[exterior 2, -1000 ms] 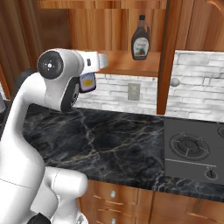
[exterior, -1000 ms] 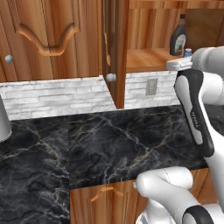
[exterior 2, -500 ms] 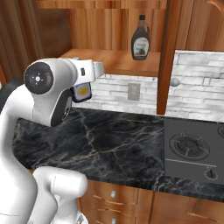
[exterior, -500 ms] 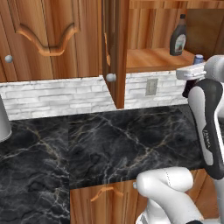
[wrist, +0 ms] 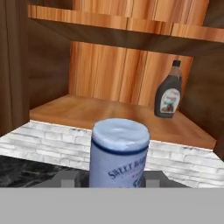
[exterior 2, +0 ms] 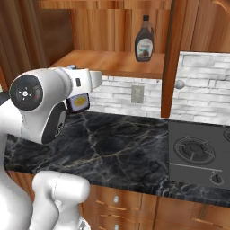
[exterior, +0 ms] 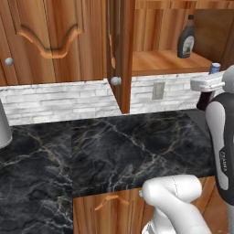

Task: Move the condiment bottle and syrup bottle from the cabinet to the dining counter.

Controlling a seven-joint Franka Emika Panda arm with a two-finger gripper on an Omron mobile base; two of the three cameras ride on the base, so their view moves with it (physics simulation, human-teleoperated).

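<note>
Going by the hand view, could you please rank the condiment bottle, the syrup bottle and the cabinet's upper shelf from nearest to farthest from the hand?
1. condiment bottle: in the hand, right in front of the camera.
2. syrup bottle: standing on the lower shelf, back right.
3. upper shelf: overhead, above the syrup bottle.

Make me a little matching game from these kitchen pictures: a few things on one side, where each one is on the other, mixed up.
Things:
1. syrup bottle
2. condiment bottle
3. stove burner
4. wall outlet

Places:
A. set into the black counter
B. on the white brick wall
C. on the cabinet shelf
D. held out in front of the shelf, between the jaws of the gripper

Pairs: 1-C, 2-D, 3-A, 4-B
</note>
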